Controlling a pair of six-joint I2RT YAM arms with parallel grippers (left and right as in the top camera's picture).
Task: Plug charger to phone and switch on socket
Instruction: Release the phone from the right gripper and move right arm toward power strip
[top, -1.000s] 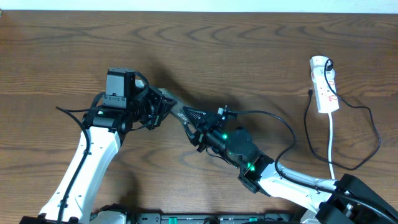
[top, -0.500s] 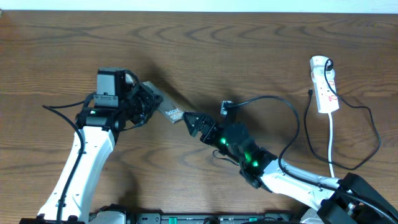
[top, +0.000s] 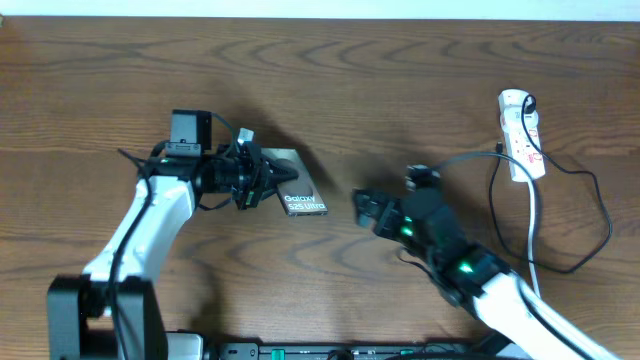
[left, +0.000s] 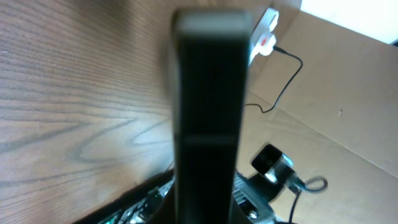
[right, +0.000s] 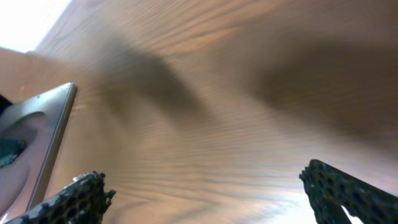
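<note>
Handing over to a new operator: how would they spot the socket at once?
Go to the right end of the wooden table, near its far edge. There lies the socket, a narrow white power strip trailing a white cord. Only it is white with red marks; the charger cable beside it is thin and black.

The tabletop (top: 400, 80) was warm brown with dark, wavy wood grain. The phone (top: 303, 190) was dark grey-brown with white lettering. At the far right, the socket (top: 521, 140) was white with small red marks, and its cord (top: 531, 225) was white. The charger (top: 608, 220) was thin and black. The right end effector (top: 358, 208) was black with dimpled pads (right: 81, 199) and green lights behind it. The left arm (top: 150, 220) was white.
</note>
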